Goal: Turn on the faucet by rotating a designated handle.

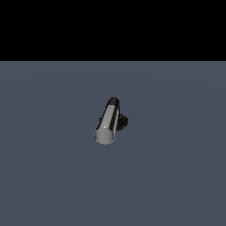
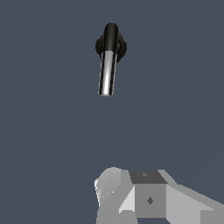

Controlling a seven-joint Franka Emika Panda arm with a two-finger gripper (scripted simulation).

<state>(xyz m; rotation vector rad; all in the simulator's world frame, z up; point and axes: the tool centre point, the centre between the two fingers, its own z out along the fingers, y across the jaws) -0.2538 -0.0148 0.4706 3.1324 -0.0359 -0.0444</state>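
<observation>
The faucet (image 1: pixel 115 118) stands alone on the grey floor in the exterior view. Its glossy chrome handle (image 1: pixel 107 122) is a straight bar whose flat round end faces the camera; the dark elbow and black base (image 1: pixel 123 120) peek out behind it. In the wrist view the handle (image 2: pixel 107 72) extends from the dark elbow over the black ribbed base (image 2: pixel 122 46). My gripper (image 2: pixel 131 197) shows only as grey blocks at the picture's edge, well apart from the faucet and touching nothing. I cannot tell how its jaws stand. The arm is not in the exterior view.
Flat blue-grey floor (image 1: pixel 176 176) surrounds the faucet. A black background lies beyond its far edge.
</observation>
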